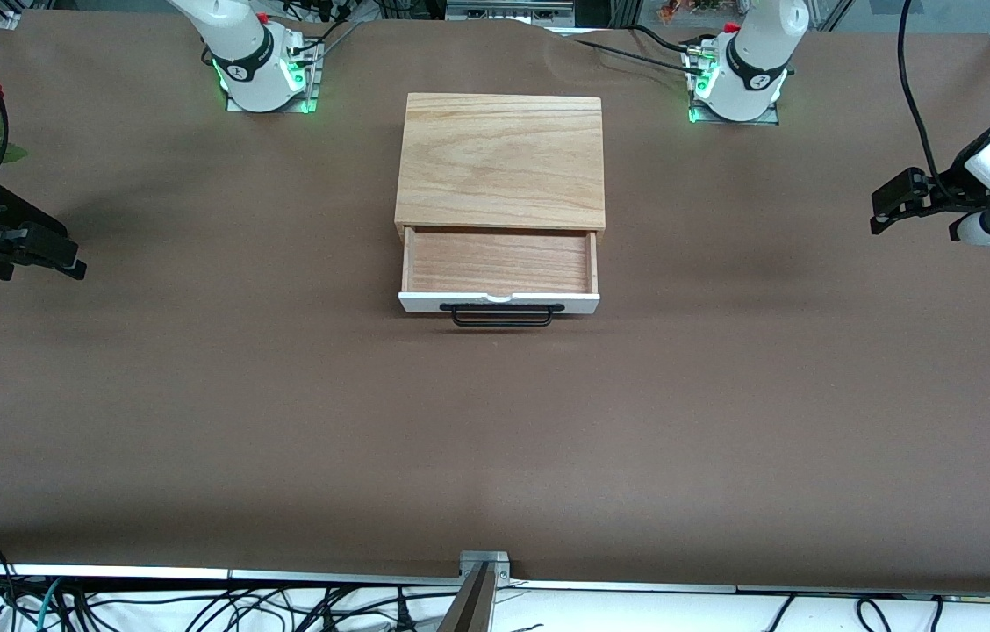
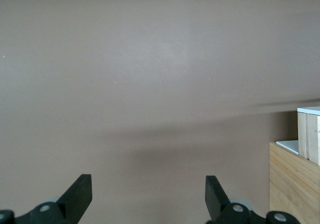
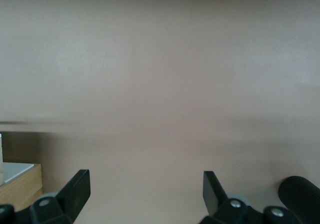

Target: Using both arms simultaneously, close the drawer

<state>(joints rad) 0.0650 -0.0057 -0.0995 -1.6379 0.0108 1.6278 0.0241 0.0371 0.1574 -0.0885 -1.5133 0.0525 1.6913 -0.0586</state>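
Currently, drawer (image 1: 499, 272): pulled out of the wooden box (image 1: 502, 162) mid-tabletop (image 1: 197, 421), white front facing the camera.
Left tool (image 1: 885, 211): fingers wide, empty, over the left arm's end.
Right tool (image 1: 65, 262): fingers wide, empty, over the right arm's end.
Key relation: drawer between both tools, about equally distant; its front runs end to end.
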